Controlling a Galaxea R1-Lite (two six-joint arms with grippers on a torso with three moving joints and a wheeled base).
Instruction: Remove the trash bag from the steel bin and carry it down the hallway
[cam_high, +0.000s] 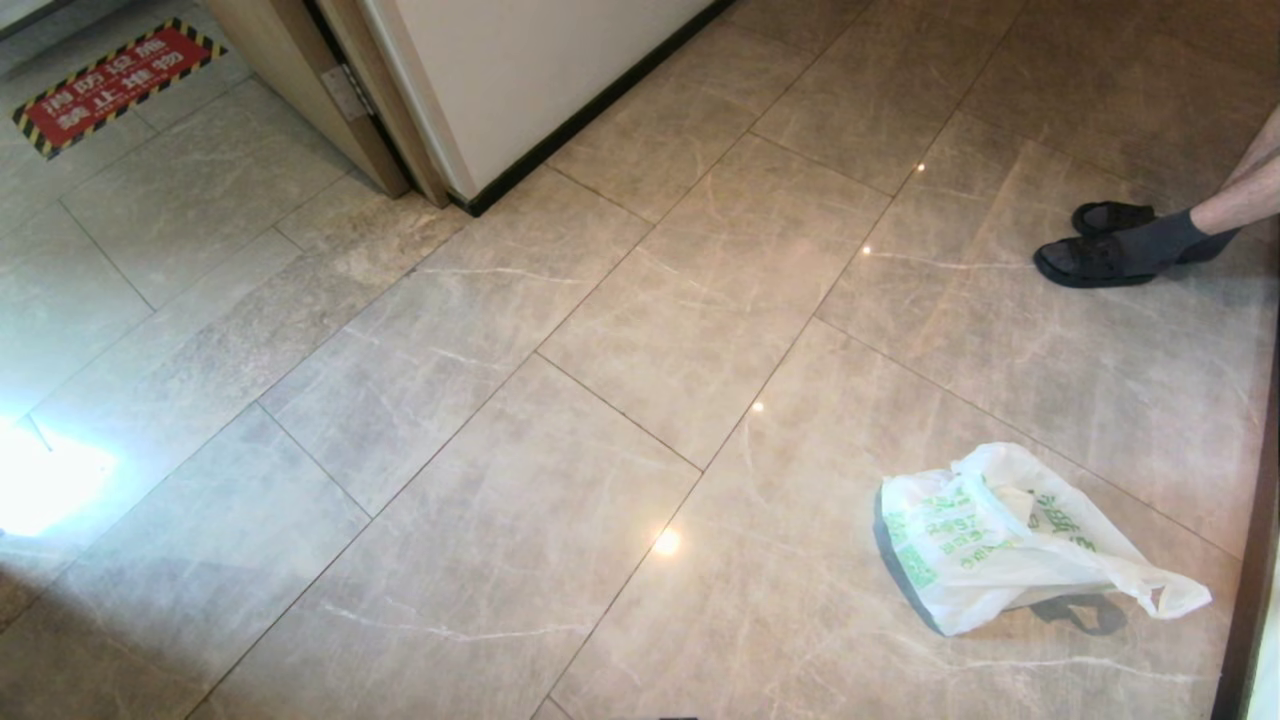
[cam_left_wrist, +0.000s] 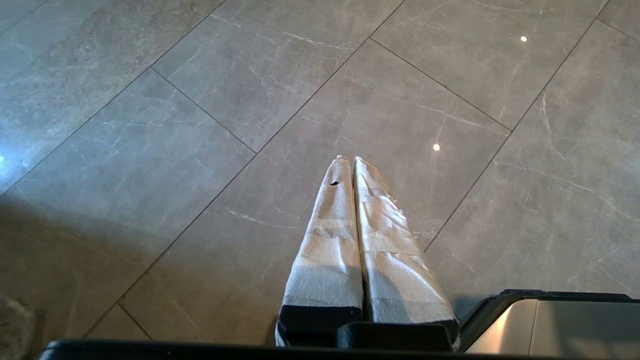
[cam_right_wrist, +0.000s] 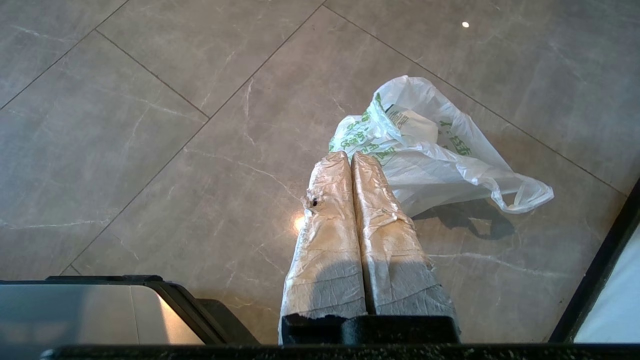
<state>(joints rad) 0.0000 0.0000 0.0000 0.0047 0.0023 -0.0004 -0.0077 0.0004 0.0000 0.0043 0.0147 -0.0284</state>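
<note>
The white trash bag with green printing lies crumpled on the glossy beige hallway floor at the lower right, one loop handle stretched toward the wall. In the right wrist view the same trash bag rests on the tiles just beyond my right gripper, which is shut, holds nothing and stays apart from the bag. My left gripper is shut and empty above bare tiles. The steel bin is out of view. Neither arm shows in the head view.
A person's feet in dark socks and black sandals stand at the right. A cream wall corner with black baseboard and a wooden door frame sit at the back left. A red floor sign lies beyond. A dark baseboard borders the right edge.
</note>
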